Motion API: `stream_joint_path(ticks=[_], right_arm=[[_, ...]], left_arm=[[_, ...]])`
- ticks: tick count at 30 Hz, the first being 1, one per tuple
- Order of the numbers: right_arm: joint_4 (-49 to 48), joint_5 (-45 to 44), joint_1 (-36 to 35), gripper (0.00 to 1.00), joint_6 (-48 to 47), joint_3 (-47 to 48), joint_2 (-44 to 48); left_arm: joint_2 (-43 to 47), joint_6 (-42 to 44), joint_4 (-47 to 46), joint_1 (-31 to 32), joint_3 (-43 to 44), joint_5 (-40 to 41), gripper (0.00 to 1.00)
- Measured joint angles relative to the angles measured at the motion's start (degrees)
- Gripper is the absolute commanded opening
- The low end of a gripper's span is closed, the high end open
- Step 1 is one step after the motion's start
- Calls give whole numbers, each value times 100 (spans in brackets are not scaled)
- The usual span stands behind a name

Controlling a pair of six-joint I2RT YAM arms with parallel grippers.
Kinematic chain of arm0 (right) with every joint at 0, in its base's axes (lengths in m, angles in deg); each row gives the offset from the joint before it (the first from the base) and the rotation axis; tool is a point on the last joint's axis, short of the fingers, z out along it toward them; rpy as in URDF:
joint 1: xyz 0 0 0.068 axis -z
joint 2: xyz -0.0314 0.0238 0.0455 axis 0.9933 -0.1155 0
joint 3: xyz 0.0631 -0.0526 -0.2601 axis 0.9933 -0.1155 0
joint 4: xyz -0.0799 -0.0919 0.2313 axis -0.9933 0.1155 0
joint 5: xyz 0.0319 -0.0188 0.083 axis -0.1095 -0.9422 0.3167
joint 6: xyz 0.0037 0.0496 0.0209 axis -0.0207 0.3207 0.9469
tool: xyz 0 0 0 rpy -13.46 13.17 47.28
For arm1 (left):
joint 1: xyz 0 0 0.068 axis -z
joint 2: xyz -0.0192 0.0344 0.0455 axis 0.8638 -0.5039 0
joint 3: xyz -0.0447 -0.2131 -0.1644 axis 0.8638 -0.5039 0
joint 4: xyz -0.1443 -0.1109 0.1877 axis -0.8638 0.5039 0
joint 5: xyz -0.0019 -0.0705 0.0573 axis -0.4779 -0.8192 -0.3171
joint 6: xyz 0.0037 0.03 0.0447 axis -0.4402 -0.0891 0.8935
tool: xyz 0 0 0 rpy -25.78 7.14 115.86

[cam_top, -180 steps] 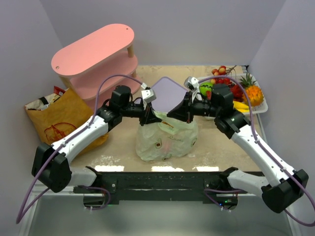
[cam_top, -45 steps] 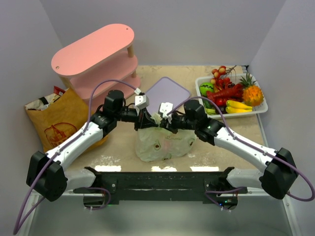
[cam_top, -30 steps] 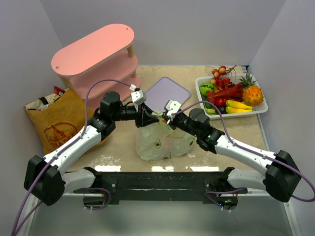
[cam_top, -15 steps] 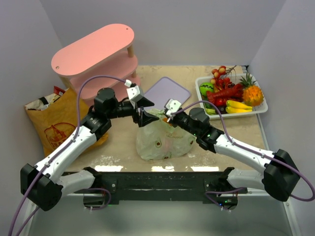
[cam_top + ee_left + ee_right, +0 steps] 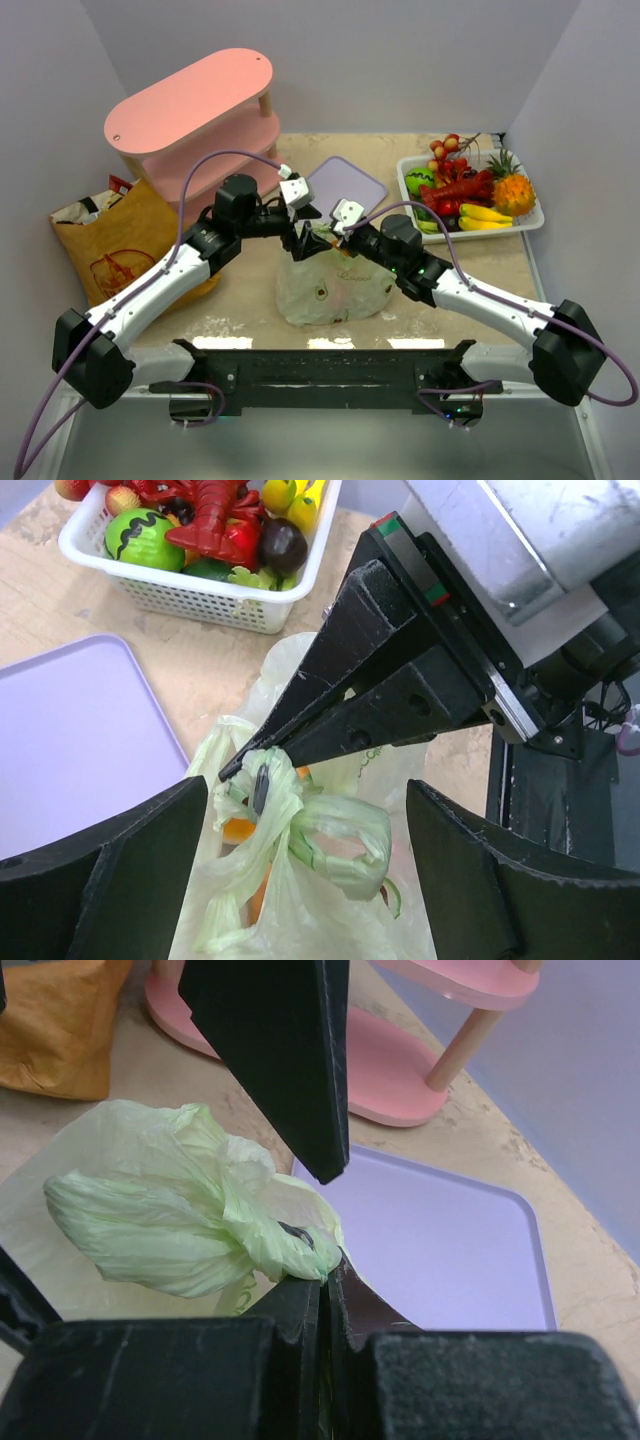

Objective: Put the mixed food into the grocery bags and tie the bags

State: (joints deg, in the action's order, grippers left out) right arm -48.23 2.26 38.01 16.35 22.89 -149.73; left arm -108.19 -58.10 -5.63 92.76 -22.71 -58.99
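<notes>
Back in from the left swings the left gripper [image 5: 303, 235], its jaws spread either side of the knotted handles [image 5: 320, 825] of the plastic bag [image 5: 335, 290]; the right gripper [image 5: 325, 1278] pinches that knot at mid-table, so tying looks nearly finished

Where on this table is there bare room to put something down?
Bare tabletop lies in front of the fruit basket, right of the plastic bag. A narrower patch sits front-left, between that bag and the paper bag. The purple tray is empty. The middle is crowded: left gripper and right gripper meet at the bag's knot.
</notes>
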Motion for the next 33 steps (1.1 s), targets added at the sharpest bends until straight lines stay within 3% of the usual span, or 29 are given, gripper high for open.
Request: stream_joint_path(ticks=[5,6,13,16,17,20,22,26,28,33], right_arm=[[79,31,0,0,-2,39,-28],[85,42,0,0,-2,42,-28],[151,111,4,0,0,42,-28],[223,105,4,13,2,44,-26],[286,103,4,27,-2,52,-26],[409,101,4,49,57,66,2],[557,85,4,55,103,76,98],[1012,-20,4,62,334,160,457],[1231,-133,4,73,511,236,699],[1746,-109,11,76,1202,557,1248]], left_arm=[[-142,197,173,208,127,380,81],[-157,251,190,245,129,496,71],[-179,431,352,306,136,1108,31],[-201,452,372,315,136,1255,9],[-212,483,376,321,136,1290,0],[-236,503,376,367,136,1423,0],[-245,525,374,367,133,1519,0],[-238,527,243,393,44,1620,0],[-225,527,197,413,-50,1668,0],[-125,529,50,442,-269,1703,0]])
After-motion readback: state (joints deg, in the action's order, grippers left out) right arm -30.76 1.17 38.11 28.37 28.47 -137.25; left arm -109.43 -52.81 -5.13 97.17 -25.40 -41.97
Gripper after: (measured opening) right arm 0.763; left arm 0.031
